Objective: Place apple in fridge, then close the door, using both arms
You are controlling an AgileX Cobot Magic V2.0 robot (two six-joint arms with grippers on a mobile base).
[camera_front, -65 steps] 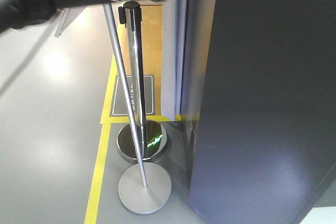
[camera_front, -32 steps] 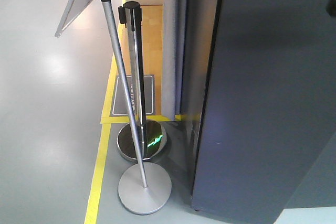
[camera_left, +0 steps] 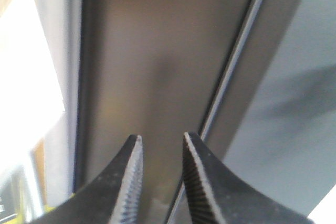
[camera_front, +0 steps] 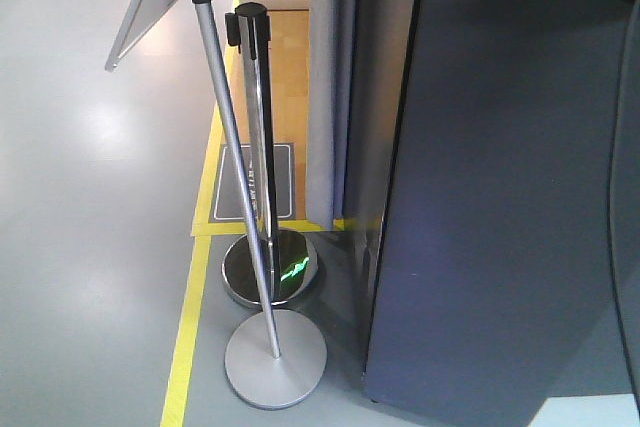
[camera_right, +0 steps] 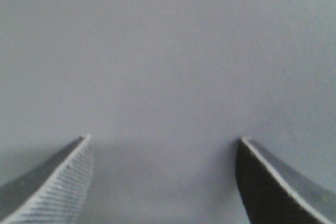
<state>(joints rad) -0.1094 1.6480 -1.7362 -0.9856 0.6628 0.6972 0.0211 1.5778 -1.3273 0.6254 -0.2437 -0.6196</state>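
Floor's a smooth grey surface [camera_front: 90,247] filling the left half of the front view, with a yellow tape line [camera_front: 190,317] running down the lower left. Two round stanchion bases sit on it at bottom centre: a matte grey one [camera_front: 275,358] and a shiny chrome one [camera_front: 270,267] just behind it. The dark grey fridge [camera_front: 500,247] stands on the right.

fridge [camera_front: 500,227] R | 2 stanchions L: sign stand [camera_front: 262,342] front, post [camera_front: 262,237] behind

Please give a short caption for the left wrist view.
Left gripper, open and empty, faces the dark grey fridge panel.
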